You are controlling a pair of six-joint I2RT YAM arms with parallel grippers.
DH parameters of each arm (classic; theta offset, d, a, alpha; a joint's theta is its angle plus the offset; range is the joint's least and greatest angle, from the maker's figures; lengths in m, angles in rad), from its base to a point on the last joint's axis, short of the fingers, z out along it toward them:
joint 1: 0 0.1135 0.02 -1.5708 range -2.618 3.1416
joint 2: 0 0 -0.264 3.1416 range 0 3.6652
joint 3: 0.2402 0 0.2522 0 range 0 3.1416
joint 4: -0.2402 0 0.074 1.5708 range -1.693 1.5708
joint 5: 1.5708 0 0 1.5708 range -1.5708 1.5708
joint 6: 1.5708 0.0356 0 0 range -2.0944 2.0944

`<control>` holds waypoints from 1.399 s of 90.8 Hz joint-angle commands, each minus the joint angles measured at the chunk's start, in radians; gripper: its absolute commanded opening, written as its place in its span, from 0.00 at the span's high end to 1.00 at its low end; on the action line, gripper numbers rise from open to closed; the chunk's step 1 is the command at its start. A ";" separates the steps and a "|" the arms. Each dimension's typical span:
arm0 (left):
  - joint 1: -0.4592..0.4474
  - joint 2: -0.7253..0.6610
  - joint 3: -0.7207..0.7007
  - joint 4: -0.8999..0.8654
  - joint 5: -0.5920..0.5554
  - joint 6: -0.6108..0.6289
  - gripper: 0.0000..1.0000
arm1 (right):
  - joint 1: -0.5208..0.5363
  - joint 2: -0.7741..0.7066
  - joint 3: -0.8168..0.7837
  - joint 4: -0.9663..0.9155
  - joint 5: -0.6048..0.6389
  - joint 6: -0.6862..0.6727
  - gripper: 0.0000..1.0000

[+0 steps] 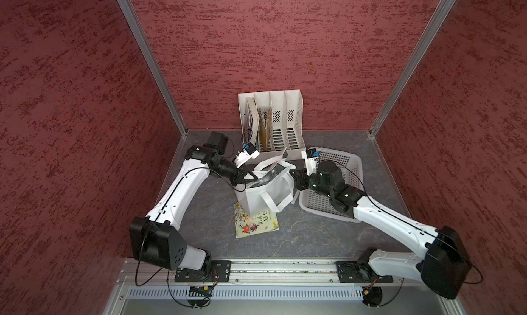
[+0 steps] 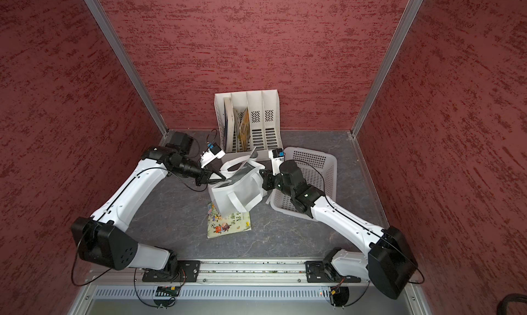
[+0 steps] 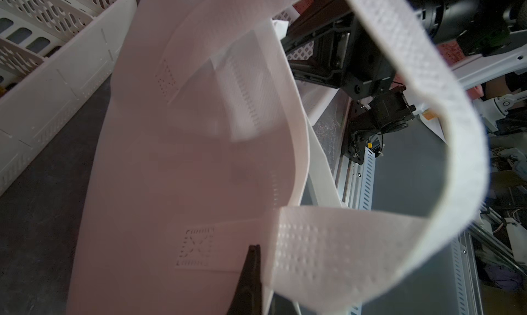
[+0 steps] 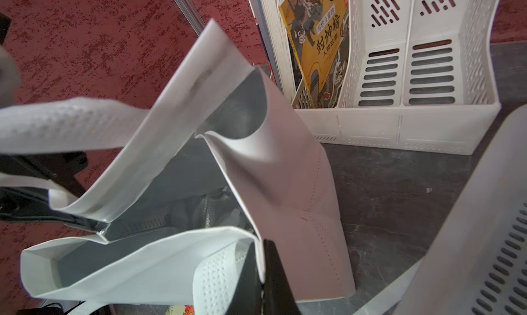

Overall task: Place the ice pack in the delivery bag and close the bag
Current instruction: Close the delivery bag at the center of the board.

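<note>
The delivery bag [image 1: 269,195] [image 2: 241,192], white fabric with silver lining, stands mid-table with its mouth held open. My left gripper [image 1: 252,176] [image 2: 221,177] is shut on the bag's left rim. In the left wrist view the closed tips [image 3: 254,250] pinch the white wall [image 3: 171,171] beside a strap handle [image 3: 342,250]. My right gripper [image 1: 293,174] [image 2: 261,174] is shut on the opposite rim. The right wrist view shows its jaws [image 4: 263,252] clamping the fabric edge, with the foil inside [image 4: 182,185] exposed. The ice pack is hidden; only crinkled silver shows inside.
A white slotted file rack [image 1: 281,119] [image 4: 399,128] with books stands just behind the bag. A white perforated basket [image 1: 342,168] [image 2: 316,168] lies to its right under my right arm. A picture book [image 1: 255,225] lies flat, partly under the bag's front. Red walls enclose three sides.
</note>
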 commanded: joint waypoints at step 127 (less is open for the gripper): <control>-0.127 -0.282 -0.336 0.431 -0.466 -0.152 0.00 | -0.013 0.066 -0.012 0.163 -0.132 -0.092 1.00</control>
